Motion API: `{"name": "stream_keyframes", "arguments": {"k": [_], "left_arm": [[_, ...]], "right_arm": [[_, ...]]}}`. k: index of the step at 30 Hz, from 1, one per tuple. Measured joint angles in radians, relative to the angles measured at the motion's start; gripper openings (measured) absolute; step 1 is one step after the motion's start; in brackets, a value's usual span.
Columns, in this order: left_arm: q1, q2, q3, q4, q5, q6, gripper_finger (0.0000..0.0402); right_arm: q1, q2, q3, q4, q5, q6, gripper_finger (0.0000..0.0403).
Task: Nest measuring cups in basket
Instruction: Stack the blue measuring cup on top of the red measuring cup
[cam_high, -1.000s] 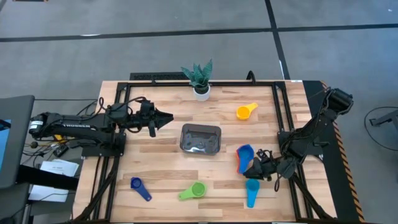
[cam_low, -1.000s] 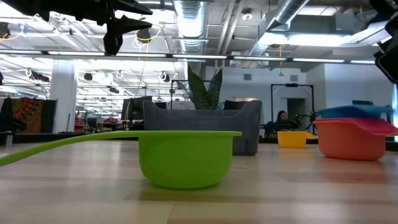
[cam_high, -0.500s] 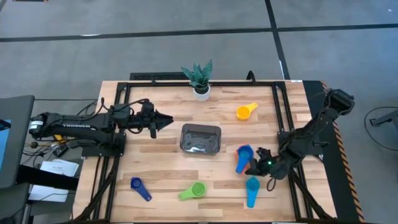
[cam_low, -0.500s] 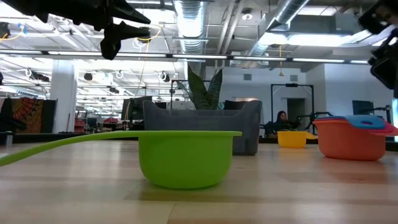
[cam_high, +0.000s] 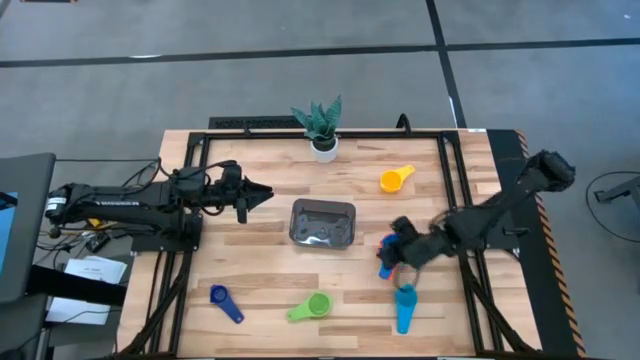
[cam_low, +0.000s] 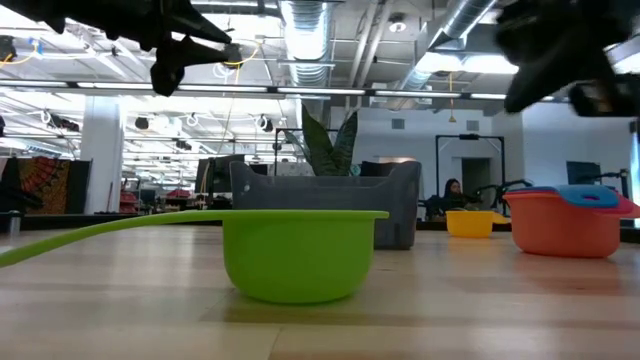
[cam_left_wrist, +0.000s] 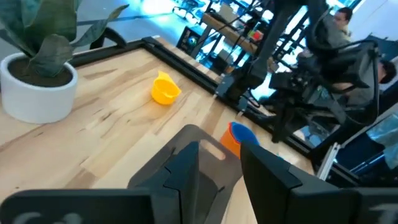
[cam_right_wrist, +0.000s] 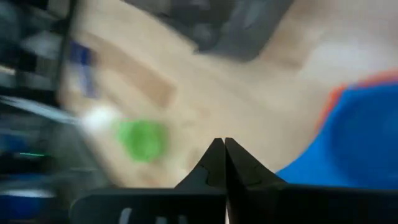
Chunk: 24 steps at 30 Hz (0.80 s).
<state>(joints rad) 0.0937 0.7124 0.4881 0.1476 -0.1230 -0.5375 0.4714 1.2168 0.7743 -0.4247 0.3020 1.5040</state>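
Note:
The dark basket (cam_high: 322, 222) stands at the table's middle. To its right, a blue cup (cam_high: 386, 262) sits inside an orange-red cup (cam_low: 565, 232). My right gripper (cam_high: 396, 238) is shut and hovers just above this pair, touching nothing; its wrist view shows the blue cup (cam_right_wrist: 354, 149) close by. A light blue cup (cam_high: 405, 306), a green cup (cam_high: 312, 307) and a dark blue cup (cam_high: 225, 302) lie near the front edge. A yellow cup (cam_high: 395, 180) lies at the far right. My left gripper (cam_high: 264, 192) is open and empty in the air, left of the basket.
A white-potted plant (cam_high: 322, 135) stands at the far edge behind the basket. A black frame (cam_high: 200, 150) runs along the table's sides. Bare wood lies between the basket and the front cups.
The blue cup has settled lower into the orange-red cup. My right gripper has drawn away from beside the pair and gone toward the table's left and far side, now over the cups. My left gripper has kept its place.

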Motion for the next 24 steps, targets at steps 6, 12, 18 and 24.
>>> {"name": "stream_keyframes", "arguments": {"k": [6,12,18,24], "left_arm": [[0.0,0.001,0.0,-0.06,-0.008,0.0,0.0106],[0.0,0.001,0.0,-0.11,-0.006,-0.044,0.0106],[0.0,0.0,0.0,-0.124,-0.006,-0.049,0.0106],[0.0,0.0,0.0,-0.141,-0.006,-0.05,0.0107]], "right_arm": [[-0.132,0.215,0.201,-0.203,-0.225,-0.342,0.0004],[-0.144,0.382,0.325,-0.319,-0.291,-0.539,0.0005],[-0.121,0.45,0.338,-0.333,-0.338,-0.589,0.0006],[-0.082,0.45,0.338,-0.389,-0.329,-0.584,0.0004]]}}
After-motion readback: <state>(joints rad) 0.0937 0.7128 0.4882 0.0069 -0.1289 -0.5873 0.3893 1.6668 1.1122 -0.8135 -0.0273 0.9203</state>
